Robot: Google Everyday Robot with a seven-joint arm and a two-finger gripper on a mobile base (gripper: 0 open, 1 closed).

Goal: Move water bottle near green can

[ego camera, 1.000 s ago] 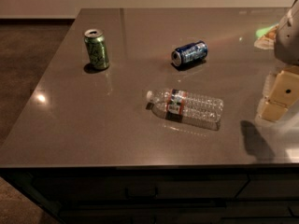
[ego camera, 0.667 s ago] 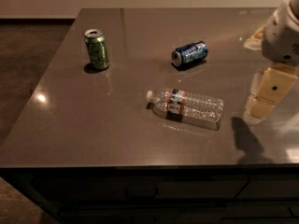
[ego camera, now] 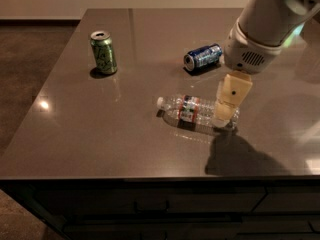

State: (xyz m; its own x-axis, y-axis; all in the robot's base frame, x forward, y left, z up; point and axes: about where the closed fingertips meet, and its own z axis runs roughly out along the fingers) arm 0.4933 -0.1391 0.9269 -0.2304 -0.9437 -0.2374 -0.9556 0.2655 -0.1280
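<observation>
Since the frame a second earlier, the arm point(ego camera: 270, 19) had swung in from the right, bringing the gripper point(ego camera: 225, 120) down over the base end of the water bottle point(ego camera: 192, 109). The bottle and both cans lay just where they had been.

The gripper hung low, at or just above the bottle's thick end; whether it touched the plastic was unclear. Whether it stood wide, narrow or already closed could not be told from this angle (only one pale side of it showed).

The bottle lay on its side on the table point(ego camera: 100, 134), its white cap pointing away from the gripper and roughly toward the green can point(ego camera: 104, 52). That can stood upright well apart from the gripper, out past the cap end and further back. A blue can point(ego camera: 202, 56) lay on its side just behind the gripper, near the bottle but not touching it.

Coming in at the base end probably made sense. It kept the arm clear of the blue can and left an open stretch of table between bottle and green can. The bottle had not yet been lifted, so the carry toward the can remained undone.
</observation>
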